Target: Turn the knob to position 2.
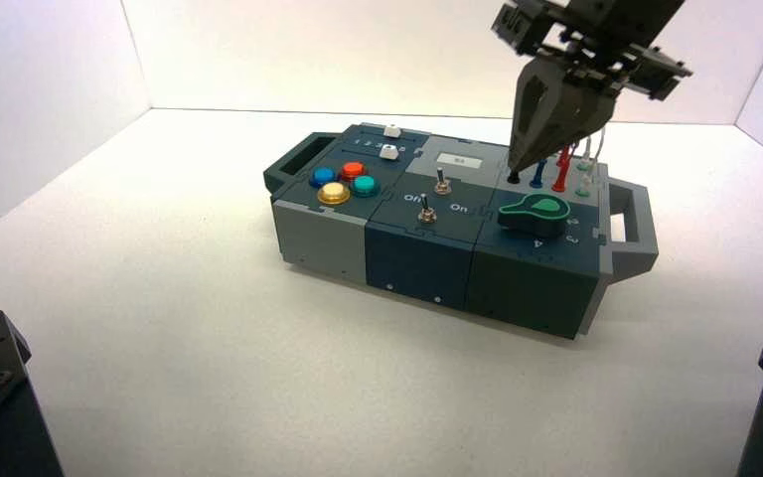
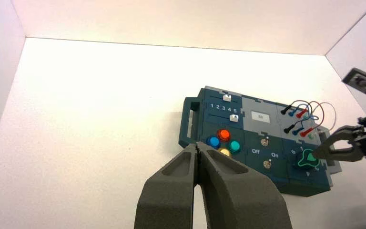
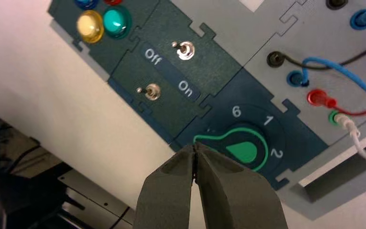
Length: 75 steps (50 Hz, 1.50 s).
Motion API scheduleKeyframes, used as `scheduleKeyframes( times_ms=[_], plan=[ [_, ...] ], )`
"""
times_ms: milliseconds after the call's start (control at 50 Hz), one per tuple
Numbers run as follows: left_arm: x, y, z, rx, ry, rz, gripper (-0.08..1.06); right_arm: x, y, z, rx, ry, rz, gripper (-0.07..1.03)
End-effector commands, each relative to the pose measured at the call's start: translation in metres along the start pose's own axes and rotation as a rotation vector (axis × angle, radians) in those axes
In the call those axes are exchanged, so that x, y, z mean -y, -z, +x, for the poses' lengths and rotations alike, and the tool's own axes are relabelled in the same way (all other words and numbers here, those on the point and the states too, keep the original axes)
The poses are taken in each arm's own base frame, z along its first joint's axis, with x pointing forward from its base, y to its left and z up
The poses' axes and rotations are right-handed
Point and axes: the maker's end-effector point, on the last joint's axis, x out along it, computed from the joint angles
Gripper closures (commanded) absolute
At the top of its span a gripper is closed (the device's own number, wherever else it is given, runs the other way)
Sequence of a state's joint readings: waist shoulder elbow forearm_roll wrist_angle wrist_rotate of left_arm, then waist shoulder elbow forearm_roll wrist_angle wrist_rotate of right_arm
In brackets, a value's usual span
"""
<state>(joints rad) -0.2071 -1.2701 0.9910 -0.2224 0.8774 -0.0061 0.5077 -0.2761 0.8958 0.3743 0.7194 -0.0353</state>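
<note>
In the high view, the box (image 1: 419, 258) sat on the tabletop (image 1: 209, 328), nearer its far edge than its near one. The dark-green knob (image 1: 534, 214) was near the box's front right corner, in front of the plugged-in wires (image 3: 345, 71). In the right wrist view, the narrow end of its bright-green pointer (image 3: 244, 151) faced away from the white digit 2 (image 3: 277, 153). The right gripper (image 3: 194, 147) was over the right part of the box, close to the knob, its fingertips together with nothing seen between them; whether they touched the knob I could not tell. The left gripper (image 2: 196, 144) waited above the tabletop, out of the high view, its own tips closed together and well apart from the knob
</note>
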Motion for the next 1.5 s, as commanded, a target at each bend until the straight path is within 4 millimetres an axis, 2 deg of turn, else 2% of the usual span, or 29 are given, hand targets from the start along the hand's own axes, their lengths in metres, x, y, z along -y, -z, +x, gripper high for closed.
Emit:
scheduleKeyframes(
  times_ms=[20,320,780,1340,1500],
  plan=[
    [0.003,-0.012,-0.003,0.02,0.004,0.009,1.01,-0.003,-0.015,0.0,0.021,0.003,-0.019,0.98],
    [0.003,-0.012,-0.003,0.02,0.004,0.009,1.01,-0.001,-0.026,0.012,-0.008,0.019,-0.02,0.98],
    [0.004,-0.017,-0.004,0.023,0.005,0.024,1.01,0.005,-0.026,0.034,-0.07,0.039,-0.005,0.98],
    [0.003,-0.025,0.002,0.018,0.0,0.059,1.01,0.008,-0.029,0.047,-0.109,0.049,0.002,0.98],
    [0.003,-0.027,0.002,0.019,0.0,0.066,1.01,0.007,-0.027,0.046,-0.123,0.048,0.005,0.98]
  ],
)
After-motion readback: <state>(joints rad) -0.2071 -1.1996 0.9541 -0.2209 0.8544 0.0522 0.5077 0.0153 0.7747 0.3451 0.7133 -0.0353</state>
